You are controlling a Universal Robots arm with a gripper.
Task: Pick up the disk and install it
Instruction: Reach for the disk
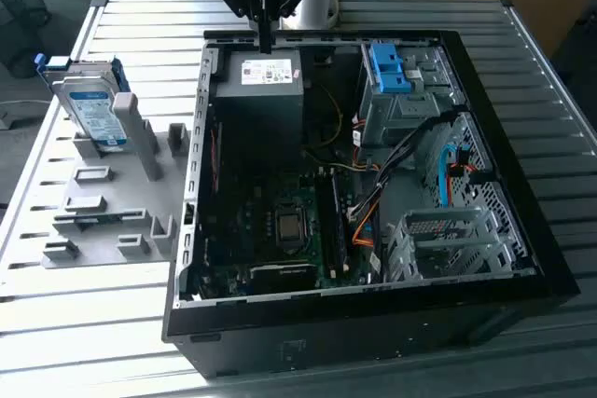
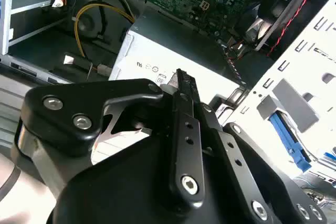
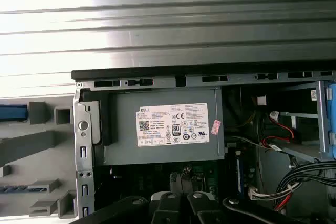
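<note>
Pincer point(image 1: 266, 42) hangs closed and empty, well apart from the upright silver, blue-railed disk point(image 1: 96, 111).

Bright glare off the ribbed metal table point(image 3: 168, 24), deep shadow inside the open computer case point(image 1: 392, 323).

Workshop: open PC case point(image 1: 373, 333), alu bench point(image 1: 84, 323).

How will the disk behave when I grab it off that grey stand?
Probably rigid: the disk looks like a metal slab. Standing on edge in the grey stand, it might tip if nudged sideways. Its smooth labelled face could be slippery.
</note>
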